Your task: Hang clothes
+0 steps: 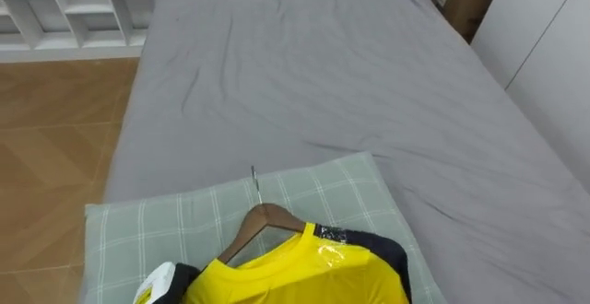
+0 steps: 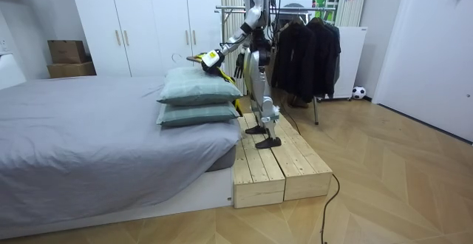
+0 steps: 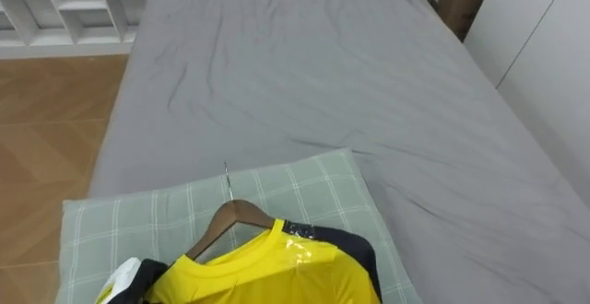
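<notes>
Grey bed (image 1: 323,83), checked pillow (image 1: 166,226) at near end. White shelf (image 1: 64,9) beyond; cardboard box (image 1: 466,0) far right.

No legible text or numbers

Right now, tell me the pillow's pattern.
Pillow: pale green with white check lines; clearest in left eye view.

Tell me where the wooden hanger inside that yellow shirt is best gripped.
Probably the wooden hanger at its bare neck and left arm, coming from above on the robot's left. The yellow shirt covers its right arm, and the thin metal hook sticks up above the checked pillow, pointing away.
</notes>
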Robot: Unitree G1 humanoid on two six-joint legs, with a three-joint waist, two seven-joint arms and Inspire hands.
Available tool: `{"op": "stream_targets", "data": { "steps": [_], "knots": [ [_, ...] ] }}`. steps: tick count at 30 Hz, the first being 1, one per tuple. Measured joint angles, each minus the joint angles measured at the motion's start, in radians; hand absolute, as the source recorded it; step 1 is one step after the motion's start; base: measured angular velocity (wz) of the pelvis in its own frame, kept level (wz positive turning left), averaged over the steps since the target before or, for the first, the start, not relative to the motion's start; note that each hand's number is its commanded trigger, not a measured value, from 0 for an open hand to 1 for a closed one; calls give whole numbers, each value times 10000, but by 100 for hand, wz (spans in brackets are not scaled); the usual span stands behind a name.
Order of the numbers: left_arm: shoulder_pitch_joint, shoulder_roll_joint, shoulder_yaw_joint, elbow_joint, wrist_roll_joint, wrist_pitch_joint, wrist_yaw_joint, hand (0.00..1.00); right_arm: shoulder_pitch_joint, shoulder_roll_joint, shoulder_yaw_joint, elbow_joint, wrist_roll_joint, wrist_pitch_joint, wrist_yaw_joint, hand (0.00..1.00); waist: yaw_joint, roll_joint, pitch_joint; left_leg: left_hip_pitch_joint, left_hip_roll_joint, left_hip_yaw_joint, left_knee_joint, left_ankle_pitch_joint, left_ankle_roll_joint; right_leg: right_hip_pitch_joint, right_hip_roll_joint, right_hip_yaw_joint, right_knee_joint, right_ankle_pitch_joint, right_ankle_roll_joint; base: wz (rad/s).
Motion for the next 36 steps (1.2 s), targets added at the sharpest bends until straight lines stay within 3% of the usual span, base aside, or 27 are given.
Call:
{"op": "stream_targets", "data": {
  "steps": [10, 17, 25, 36],
  "knots": [
    [683, 9, 207, -2237, -233, 131, -101, 100, 489, 0, -648, 51, 620, -89, -37, 0, 2, 327, -103, 381, 3, -105, 17, -1, 0, 420, -5, -77, -8, -2, 2, 2],
    [724, -34, 231, -2777, -241, 131, -137, 100, 584, -1, -670, 92, 703, -90, 28, 0, -29, 325, -99, 397, -30, -177, 192, 12, -19, 617, -19, -8, -174, -13, 1, 1],
    [1218, -14, 233, -4138, -412, 130, -153, 100, 705, 0, -892, 75, 773, -93, 199, 0, -36, 238, -58, 579, -9, -250, 210, 34, -58, 822, -13, -48, -181, -46, -42, 2],
    [1245, 215, 362, -4301, -209, 136, -335, 100, 870, -3, -1365, 94, 726, -89, 116, 0, -19, 214, -41, 587, -4, -243, 168, 34, -58, 803, -5, -35, -180, -46, -42, 0]
  ]
}}
